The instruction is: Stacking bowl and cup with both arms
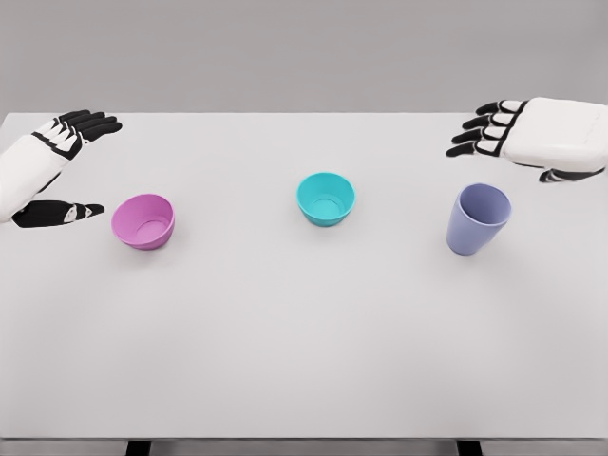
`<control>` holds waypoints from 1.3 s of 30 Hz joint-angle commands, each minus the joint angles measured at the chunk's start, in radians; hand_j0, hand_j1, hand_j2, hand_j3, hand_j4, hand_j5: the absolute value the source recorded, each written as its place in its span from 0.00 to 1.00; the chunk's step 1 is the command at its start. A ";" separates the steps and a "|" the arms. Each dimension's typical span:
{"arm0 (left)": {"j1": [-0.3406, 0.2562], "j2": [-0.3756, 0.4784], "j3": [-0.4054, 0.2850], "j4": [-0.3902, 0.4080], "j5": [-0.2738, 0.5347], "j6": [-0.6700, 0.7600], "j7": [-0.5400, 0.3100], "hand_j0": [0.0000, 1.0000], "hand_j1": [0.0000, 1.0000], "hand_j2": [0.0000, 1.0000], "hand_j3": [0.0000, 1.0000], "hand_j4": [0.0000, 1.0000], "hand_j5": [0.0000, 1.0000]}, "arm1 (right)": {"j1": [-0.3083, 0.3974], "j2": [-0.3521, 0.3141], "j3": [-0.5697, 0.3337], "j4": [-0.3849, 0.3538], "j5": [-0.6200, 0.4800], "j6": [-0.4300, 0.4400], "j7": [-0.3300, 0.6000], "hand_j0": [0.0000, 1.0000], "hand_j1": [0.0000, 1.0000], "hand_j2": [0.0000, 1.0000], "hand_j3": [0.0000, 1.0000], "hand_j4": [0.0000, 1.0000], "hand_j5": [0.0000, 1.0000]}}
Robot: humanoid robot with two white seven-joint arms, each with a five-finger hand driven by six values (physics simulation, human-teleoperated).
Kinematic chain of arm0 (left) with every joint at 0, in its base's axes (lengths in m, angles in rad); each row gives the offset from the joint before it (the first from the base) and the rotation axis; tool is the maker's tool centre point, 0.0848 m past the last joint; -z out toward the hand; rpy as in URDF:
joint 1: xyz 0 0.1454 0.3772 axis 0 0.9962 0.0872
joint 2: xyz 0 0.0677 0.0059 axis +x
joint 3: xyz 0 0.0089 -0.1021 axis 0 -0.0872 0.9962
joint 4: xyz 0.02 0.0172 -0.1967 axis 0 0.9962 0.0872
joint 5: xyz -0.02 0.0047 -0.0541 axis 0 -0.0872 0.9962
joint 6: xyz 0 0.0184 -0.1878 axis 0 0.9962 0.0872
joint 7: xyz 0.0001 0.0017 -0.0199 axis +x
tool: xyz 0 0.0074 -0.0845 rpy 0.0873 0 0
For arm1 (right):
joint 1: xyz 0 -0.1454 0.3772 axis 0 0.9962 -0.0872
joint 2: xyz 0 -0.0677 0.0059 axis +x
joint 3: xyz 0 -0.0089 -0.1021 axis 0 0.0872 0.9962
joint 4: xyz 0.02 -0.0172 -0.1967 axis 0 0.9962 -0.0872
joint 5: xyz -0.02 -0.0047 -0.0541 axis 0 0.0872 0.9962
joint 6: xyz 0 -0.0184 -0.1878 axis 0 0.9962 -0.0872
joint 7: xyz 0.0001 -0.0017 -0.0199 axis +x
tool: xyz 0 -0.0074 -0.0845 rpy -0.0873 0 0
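Observation:
A pink bowl (pixel 143 220) sits upright on the left of the white table (pixel 304 342). A teal bowl (pixel 326 198) stands near the middle. A lavender cup (pixel 478 218) stands upright on the right. My left hand (pixel 68 166) hovers just left of the pink bowl, fingers spread and thumb low, holding nothing. My right hand (pixel 494 131) floats above and slightly behind the cup, palm down, fingers stretched out toward the left, empty.
The table's far edge runs behind both hands against a grey wall. Its front edge lies near the bottom of the picture, with dark legs (pixel 138 446) below.

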 commanded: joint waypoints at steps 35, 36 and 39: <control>-0.230 0.082 -0.134 -0.135 0.128 0.504 -0.615 1.00 1.00 1.00 1.00 1.00 1.00 | 0.071 -0.038 -0.175 0.051 -0.061 0.003 0.000 1.00 1.00 1.00 1.00 1.00 1.00; -0.229 0.093 -0.134 -0.141 0.128 0.504 -0.615 1.00 1.00 1.00 1.00 1.00 1.00 | 0.071 -0.038 -0.175 0.051 -0.061 0.003 0.000 1.00 1.00 1.00 1.00 1.00 1.00; -0.230 0.144 -0.176 -0.149 0.127 0.497 -0.615 1.00 1.00 1.00 1.00 1.00 1.00 | 0.070 -0.035 -0.174 0.052 -0.061 0.003 0.000 1.00 1.00 1.00 1.00 1.00 1.00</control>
